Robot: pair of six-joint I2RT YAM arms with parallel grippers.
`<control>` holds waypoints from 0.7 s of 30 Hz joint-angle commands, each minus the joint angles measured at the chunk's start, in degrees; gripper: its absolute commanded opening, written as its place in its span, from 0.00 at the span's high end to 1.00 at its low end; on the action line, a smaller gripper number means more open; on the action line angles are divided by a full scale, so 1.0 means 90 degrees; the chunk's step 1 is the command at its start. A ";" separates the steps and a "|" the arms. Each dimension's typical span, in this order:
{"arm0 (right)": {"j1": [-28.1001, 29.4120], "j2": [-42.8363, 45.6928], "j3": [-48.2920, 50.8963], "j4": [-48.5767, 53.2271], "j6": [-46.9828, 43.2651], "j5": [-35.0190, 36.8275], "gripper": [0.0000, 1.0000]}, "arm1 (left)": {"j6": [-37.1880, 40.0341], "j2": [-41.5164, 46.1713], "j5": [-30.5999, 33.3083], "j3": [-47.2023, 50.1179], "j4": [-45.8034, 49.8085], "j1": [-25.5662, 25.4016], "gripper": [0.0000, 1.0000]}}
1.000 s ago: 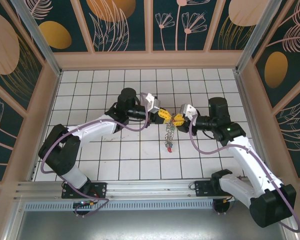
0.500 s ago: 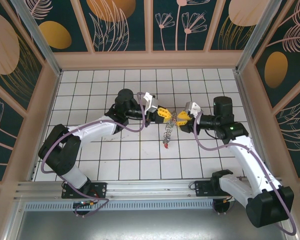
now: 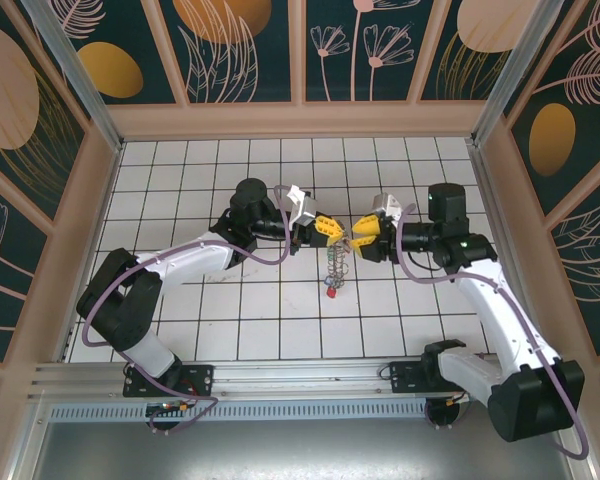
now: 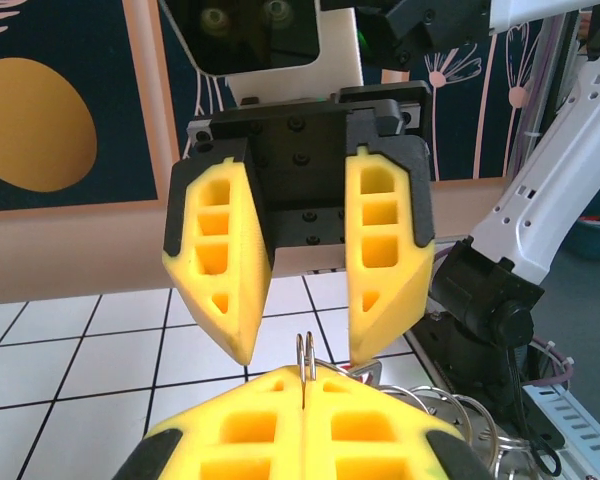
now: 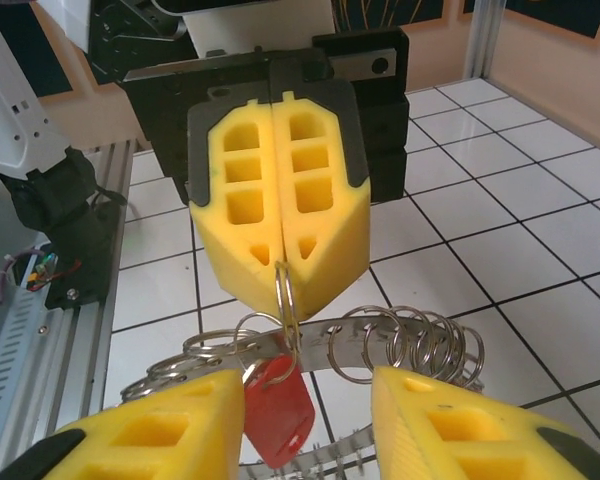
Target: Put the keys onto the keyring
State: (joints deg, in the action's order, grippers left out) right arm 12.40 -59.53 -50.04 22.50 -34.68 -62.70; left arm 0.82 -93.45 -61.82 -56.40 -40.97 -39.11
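The keyring (image 5: 400,345) hangs in mid-air between the two grippers, above the middle of the white tiled table (image 3: 230,300). Its rim of small metal loops fans out in the right wrist view. A red-tagged key (image 5: 278,405) dangles from it at the lowest point; other tag colours are too small to tell.

Change from a second ago: both sets of yellow fingers met at the top of the ring then. Now the right arm has risen a little and turned at the wrist, and there is a gap between the two tips. The ring dropped slightly and hangs straighter, and the red key sits a touch higher and to the left in the top view.

The left gripper (image 5: 280,265) is fully closed. Its pads are pressed flat together, pinching one thin wire loop (image 5: 286,295) at the ring's top edge, so the whole ring hangs from that pinch.

The right gripper (image 4: 302,350) faces it tip to tip with its jaws part open and holds nothing. The pinched loop sits in the gap between its fingers. Ring and red key lie just in front of and below the right fingertips, close but apart.
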 commanded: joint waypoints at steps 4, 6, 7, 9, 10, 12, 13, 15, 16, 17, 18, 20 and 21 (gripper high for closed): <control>-0.0025 -0.0273 -0.0180 0.0005 0.0274 -0.0537 0.71 | 0.0010 0.0168 -0.0035 -0.0078 -0.0542 0.0019 1.00; -0.0022 -0.0301 -0.0179 0.0038 0.0261 -0.0572 0.71 | -0.0033 0.0140 -0.0035 -0.0084 -0.0603 0.0020 1.00; -0.0023 -0.0311 -0.0172 0.0048 0.0272 -0.0592 0.71 | -0.0032 0.0130 -0.0041 -0.0102 -0.0614 0.0012 1.00; -0.0016 -0.0355 -0.0188 0.0069 0.0298 -0.0635 0.71 | -0.0025 0.0110 -0.0060 -0.0123 -0.0623 0.0014 1.00; -0.0021 -0.0368 -0.0197 0.0097 0.0306 -0.0680 0.70 | -0.0026 0.0095 -0.0069 -0.0120 -0.0623 0.0011 1.00; -0.0031 -0.0367 -0.0214 0.0102 0.0339 -0.0788 0.67 | 0.0006 0.0086 -0.0100 -0.0131 -0.0607 0.0011 1.00; -0.0029 -0.0366 -0.0231 0.0097 0.0369 -0.0825 0.67 | 0.0038 0.0082 -0.0123 -0.0140 -0.0578 0.0019 1.00; -0.0040 -0.0378 -0.0269 0.0126 0.0373 -0.0827 0.66 | 0.0068 0.0089 -0.0161 -0.0154 -0.0548 0.0013 1.00; -0.0047 -0.0379 -0.0302 0.0144 0.0368 -0.0818 0.66 | 0.0085 0.0097 -0.0165 -0.0150 -0.0531 0.0011 1.00; -0.0057 -0.0393 -0.0331 0.0188 0.0341 -0.0817 0.66 | 0.0126 0.0099 -0.0171 -0.0149 -0.0501 0.0016 1.00; -0.0068 -0.0411 -0.0368 0.0227 0.0329 -0.0834 0.66 | 0.0169 0.0119 -0.0172 -0.0150 -0.0446 0.0015 1.00; -0.0117 -0.0452 -0.0443 0.0343 0.0281 -0.0953 0.65 | 0.0254 0.0153 -0.0173 -0.0153 -0.0353 0.0019 1.00; -0.0146 -0.0474 -0.0479 0.0420 0.0252 -0.0986 0.65 | 0.0282 0.0168 -0.0174 -0.0140 -0.0322 0.0016 1.00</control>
State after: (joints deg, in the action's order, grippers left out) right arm 11.97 -63.18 -51.90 24.05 -31.57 -67.90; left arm 1.58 -93.47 -61.73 -56.40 -42.57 -39.11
